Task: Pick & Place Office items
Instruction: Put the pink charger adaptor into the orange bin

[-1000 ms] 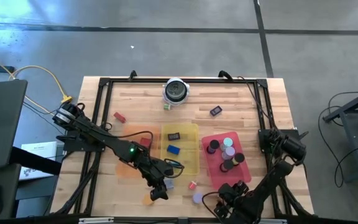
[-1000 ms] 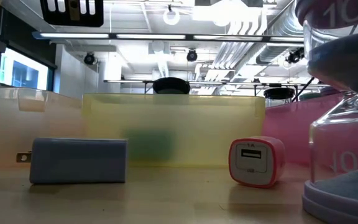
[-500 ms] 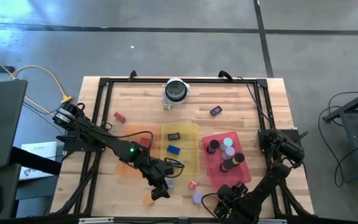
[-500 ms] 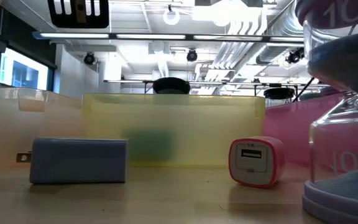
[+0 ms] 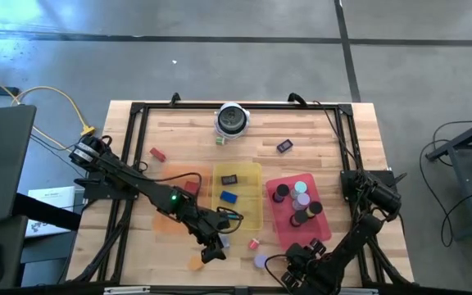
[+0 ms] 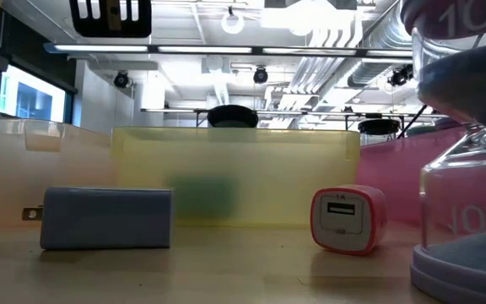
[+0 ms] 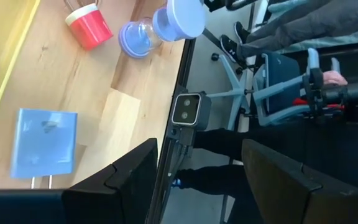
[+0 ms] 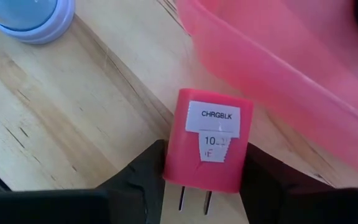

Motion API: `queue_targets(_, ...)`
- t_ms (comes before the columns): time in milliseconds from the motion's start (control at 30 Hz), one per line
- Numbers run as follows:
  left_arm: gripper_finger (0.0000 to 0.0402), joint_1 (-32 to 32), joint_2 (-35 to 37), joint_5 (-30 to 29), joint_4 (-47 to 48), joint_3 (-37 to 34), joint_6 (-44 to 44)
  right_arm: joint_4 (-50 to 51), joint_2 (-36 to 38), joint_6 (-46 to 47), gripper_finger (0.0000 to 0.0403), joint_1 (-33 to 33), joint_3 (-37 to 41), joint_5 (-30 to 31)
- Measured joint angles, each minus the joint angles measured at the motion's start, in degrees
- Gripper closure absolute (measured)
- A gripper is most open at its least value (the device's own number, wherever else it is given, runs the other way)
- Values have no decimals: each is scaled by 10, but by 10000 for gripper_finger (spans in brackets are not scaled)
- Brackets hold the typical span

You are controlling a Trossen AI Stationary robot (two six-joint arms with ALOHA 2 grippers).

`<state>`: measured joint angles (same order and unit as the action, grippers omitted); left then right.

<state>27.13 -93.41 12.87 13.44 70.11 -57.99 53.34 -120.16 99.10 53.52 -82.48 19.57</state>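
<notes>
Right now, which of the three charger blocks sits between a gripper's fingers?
The red charger labelled CHRGBLK, clasped between the fingers of the right gripper. The blue charger and the white-faced pink charger lie free on the wood.

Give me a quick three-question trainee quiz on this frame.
1. True or false: the left gripper is open and holds nothing.
2. What word is printed on the white label of the red plastic charger block?
3. Which translucent flat tray holds the dark and pale round discs? A orange tray, B yellow tray, C red tray.
Key: 1 true; 2 CHRGBLK; 3 C.
</notes>
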Motion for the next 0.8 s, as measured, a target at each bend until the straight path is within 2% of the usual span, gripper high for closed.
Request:
queue_targets(233,174,14,0,-32,-16,0,-6,4,7,-3,253,17,-2,-20)
queue_targets(400,174,21,0,-63,-48,0,-2,5,48,6,255,43,-19,-20)
queue_targets(533,174,23,0,-84,-96,0,14,13,81,8,255,60,-24,-21)
queue_targets(667,174,24,0,-131,-163,0,35,39,118,-8,255,73,-24,-26)
queue_targets(800,174,24,0,-186,-240,0,51,49,167,-34,255,82,-24,4)
